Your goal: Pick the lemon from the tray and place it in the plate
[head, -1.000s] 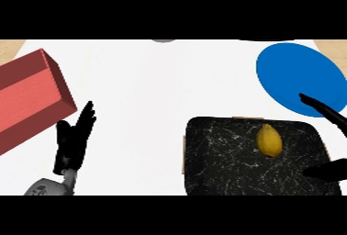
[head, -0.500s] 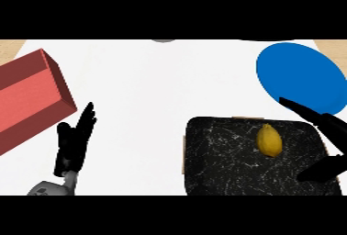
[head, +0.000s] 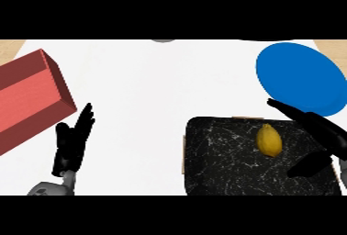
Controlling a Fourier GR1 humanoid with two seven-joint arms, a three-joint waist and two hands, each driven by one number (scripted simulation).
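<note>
The tray (head: 230,174) sat at the near right of the counter (head: 163,87), with the lemon (head: 269,140) lying in its far right part. The plate (head: 298,75) lay behind the tray toward the right edge, and the box (head: 30,98) stood well apart at the far left. The left hand (head: 73,142) rested near the box, while the right hand (head: 318,137) hung over the tray's right side, just beside the lemon.

Red box (head: 30,98) at counter's left
</note>
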